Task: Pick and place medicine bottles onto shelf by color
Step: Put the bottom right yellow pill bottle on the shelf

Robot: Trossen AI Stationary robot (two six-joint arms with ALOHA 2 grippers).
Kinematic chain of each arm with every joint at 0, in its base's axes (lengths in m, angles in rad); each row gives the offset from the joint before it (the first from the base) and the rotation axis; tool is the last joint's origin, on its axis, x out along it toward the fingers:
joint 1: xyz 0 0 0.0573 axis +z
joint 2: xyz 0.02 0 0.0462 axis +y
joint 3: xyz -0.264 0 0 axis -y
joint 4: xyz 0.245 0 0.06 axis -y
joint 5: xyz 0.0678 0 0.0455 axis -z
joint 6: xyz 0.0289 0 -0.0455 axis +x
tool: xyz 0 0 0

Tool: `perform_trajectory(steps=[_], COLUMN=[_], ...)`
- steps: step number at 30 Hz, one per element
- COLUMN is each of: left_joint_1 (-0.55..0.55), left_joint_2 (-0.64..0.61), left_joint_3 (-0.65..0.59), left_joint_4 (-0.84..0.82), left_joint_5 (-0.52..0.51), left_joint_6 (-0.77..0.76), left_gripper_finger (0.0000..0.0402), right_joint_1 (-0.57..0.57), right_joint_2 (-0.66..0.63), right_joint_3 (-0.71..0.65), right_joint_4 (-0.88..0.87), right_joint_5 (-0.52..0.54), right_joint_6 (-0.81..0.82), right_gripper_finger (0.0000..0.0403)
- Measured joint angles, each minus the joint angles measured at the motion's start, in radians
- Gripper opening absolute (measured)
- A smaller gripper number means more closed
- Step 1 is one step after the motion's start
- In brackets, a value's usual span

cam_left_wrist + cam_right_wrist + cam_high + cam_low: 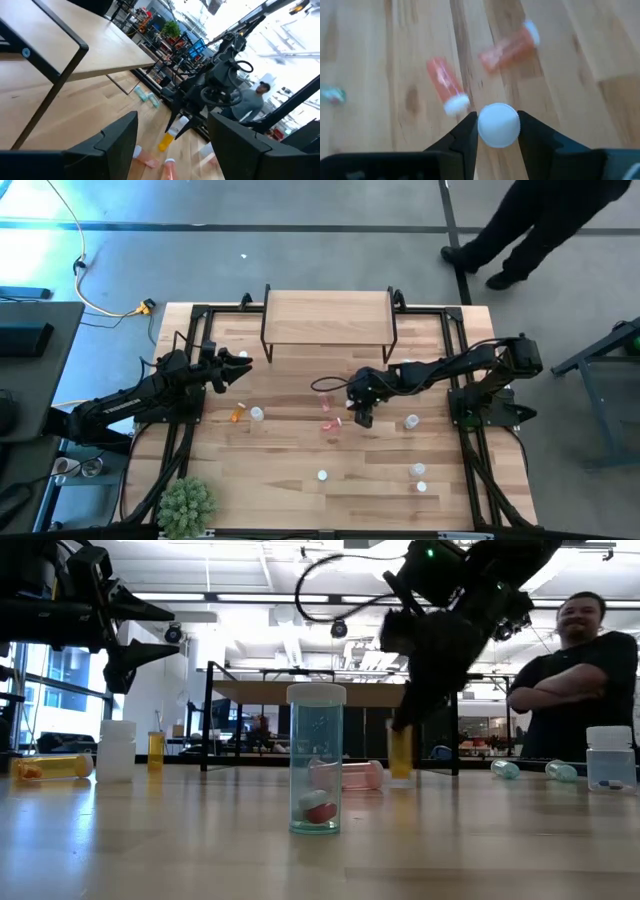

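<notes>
Wooden planks of a light tabletop (300,480) carry everything in the high view, with a grey floor around and a person standing past the far edge.

At the left side, the left gripper (243,366) hangs above the table with its 2 dark fingers (117,145) spread wide and nothing between them. It points toward the shelf, probably only waiting. Just in front of it lie an orange translucent vial (237,413) and a clear white-capped vial (257,414), not yet sorted.

At the middle of the far edge stands the small light-wood shelf on thin black legs (328,317); its board looks bare from above, so I judge the sorting has hardly started.

Right of centre, the right gripper (498,131) is closed on the white round cap of an orange-yellow bottle (400,752), holding it from above so the bottle stays upright for lifting. The bottle's bottom seems at table level, but I cannot tell if it touches. Beside it lie 2 pink-red vials (444,82), tipped over. More clear vials (418,470) rest near the right side, well apart.
</notes>
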Motion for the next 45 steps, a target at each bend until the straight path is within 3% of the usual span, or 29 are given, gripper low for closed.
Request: perform_trajectory(steps=[11, 20, 29, 40, 45], left_joint_1=[0.000, 0.000, 0.000, 0.000, 0.000], left_joint_2=[0.000, 0.000, 0.000, 0.000, 0.000], left_joint_3=[0.000, 0.000, 0.000, 0.000, 0.000], left_joint_4=[0.000, 0.000, 0.000, 0.000, 0.000], left_joint_5=[-0.005, -0.008, -0.008, -0.008, -0.008], left_joint_6=[0.049, 0.050, 0.050, 0.051, 0.051], left_gripper_finger=[0.0229, 0.0229, 0.0229, 0.0229, 0.0229], right_joint_1=[0.002, -0.008, -0.082, -0.272, -0.391], right_joint_2=[0.000, 0.000, 0.000, 0.000, 0.000], right_joint_3=[0.186, 0.362, 0.526, 0.706, 0.744], right_joint_4=[-0.054, -0.142, -0.261, -0.602, -0.698], right_joint_5=[0.092, 0.310, 0.405, 0.414, 0.355], right_joint_6=[0.050, 0.042, 0.052, 0.047, 0.014], right_gripper_finger=[0.0108, 0.0108, 0.0108, 0.0108, 0.0108])
